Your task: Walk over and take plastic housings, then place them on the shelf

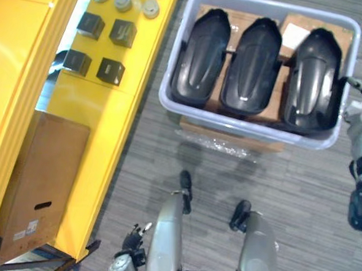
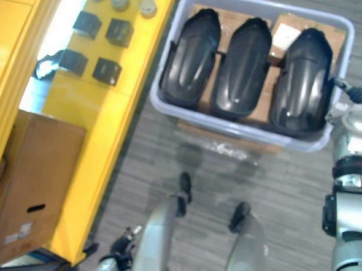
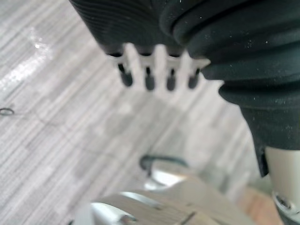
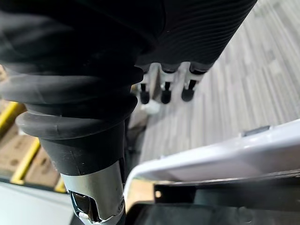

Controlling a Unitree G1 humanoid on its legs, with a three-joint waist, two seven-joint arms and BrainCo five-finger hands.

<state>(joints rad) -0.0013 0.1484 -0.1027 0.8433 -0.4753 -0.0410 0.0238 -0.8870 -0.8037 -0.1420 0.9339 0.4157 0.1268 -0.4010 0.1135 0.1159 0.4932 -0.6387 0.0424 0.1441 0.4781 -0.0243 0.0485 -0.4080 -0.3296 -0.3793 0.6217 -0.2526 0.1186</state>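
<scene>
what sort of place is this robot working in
Probably a factory or warehouse floor: a yellow shelf carrying small black parts, a grey bin holding three black plastic housings, and a cardboard box lower down.

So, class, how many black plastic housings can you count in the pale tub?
3, side by side in the tub: the left housing, the middle housing, the right housing. Brown cardboard shows between them, so hidden ones seem unlikely.

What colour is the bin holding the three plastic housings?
Pale lavender-blue bin, holding glossy black plastic housings; it shows best in the left eye view.
</scene>
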